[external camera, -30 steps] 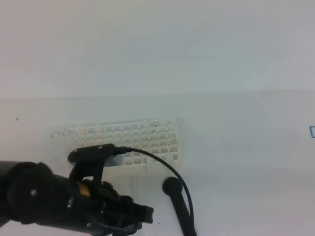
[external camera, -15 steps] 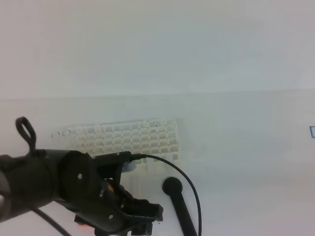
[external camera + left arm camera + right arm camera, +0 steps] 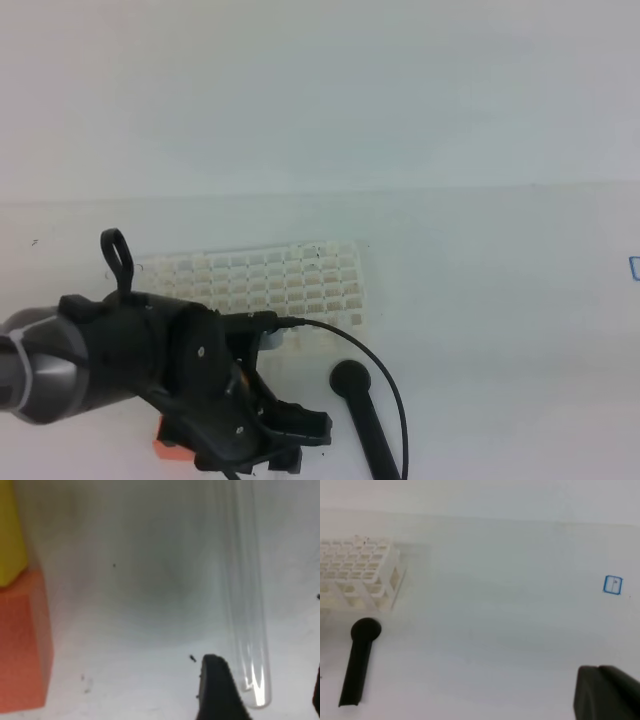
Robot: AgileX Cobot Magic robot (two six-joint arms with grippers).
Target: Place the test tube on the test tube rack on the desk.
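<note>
The left hand (image 3: 265,690) hangs low over the tabletop (image 3: 140,595), its dark fingers (image 3: 217,687) parted and holding nothing, with the rounded bottom end of the test tube (image 3: 247,605) lying in the gap between them. The tube rests flat on the tabletop, not yet gripped — in the left wrist view its long axis runs nearly straight up and down the picture, closed end toward the hand and the rest stretching away past the top edge, so its mouth is out of sight. It looks like thin clear glass or plastic: light and stiff, but smooth, round and likely brittle, so it would roll or slip under a careless pinch, and a hard squeeze could crack it. A better hold would probably sit a little further up the shaft than this very tip, jaws closing squarely across the axis with gentle force. Just to the left lies an orange block (image 3: 22,640) with a yellow piece (image 3: 10,530) touching its far end. In the high view the white rack (image 3: 290,285) stands just beyond the left arm, and a black rod (image 3: 362,415) with a round end lies near its right front corner. The right hand (image 3: 607,692) shows only as a dark corner well apart from everything — whether it is spread or closed cannot be told.
</note>
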